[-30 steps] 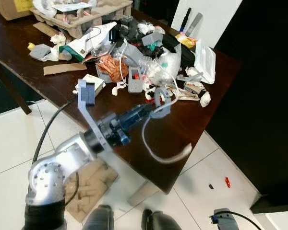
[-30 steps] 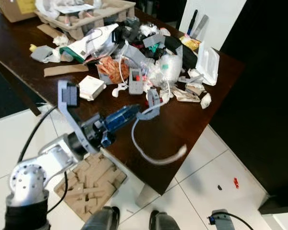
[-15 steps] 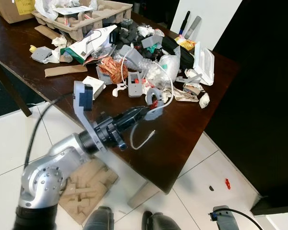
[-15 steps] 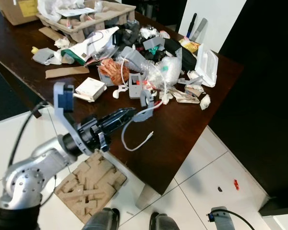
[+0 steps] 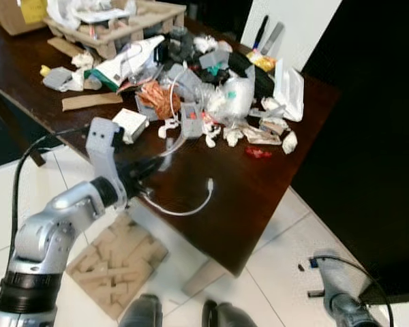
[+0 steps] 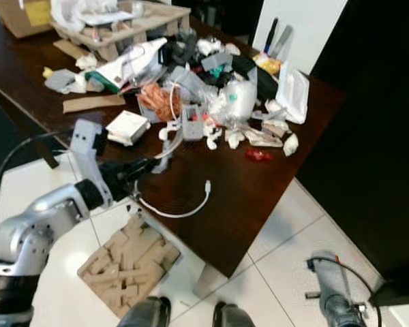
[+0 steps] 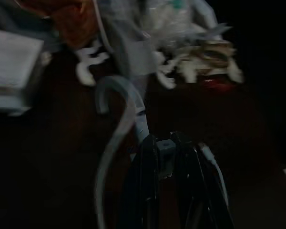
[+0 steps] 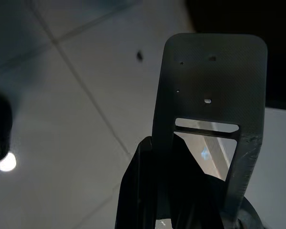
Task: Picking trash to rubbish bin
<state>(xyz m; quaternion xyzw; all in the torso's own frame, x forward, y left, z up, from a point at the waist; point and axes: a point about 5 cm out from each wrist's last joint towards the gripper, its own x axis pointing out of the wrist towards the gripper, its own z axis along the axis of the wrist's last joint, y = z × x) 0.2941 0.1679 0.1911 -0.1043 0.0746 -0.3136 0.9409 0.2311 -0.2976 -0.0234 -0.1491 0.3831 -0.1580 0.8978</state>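
Grey plastic piece pinched in closed left gripper (image 5: 144,170) jaws over table (image 5: 245,197).

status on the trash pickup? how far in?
Early. Nothing looks binned from these views, and no bin can be made out. In hand: the left gripper at the table's near edge has its jaws closed on a grey plastic piece, with a white cable trailing over the dark table. Left: the whole trash pile. Right gripper is moving above the tiled floor.

Head cameras look down on the table (image 5: 259,197).
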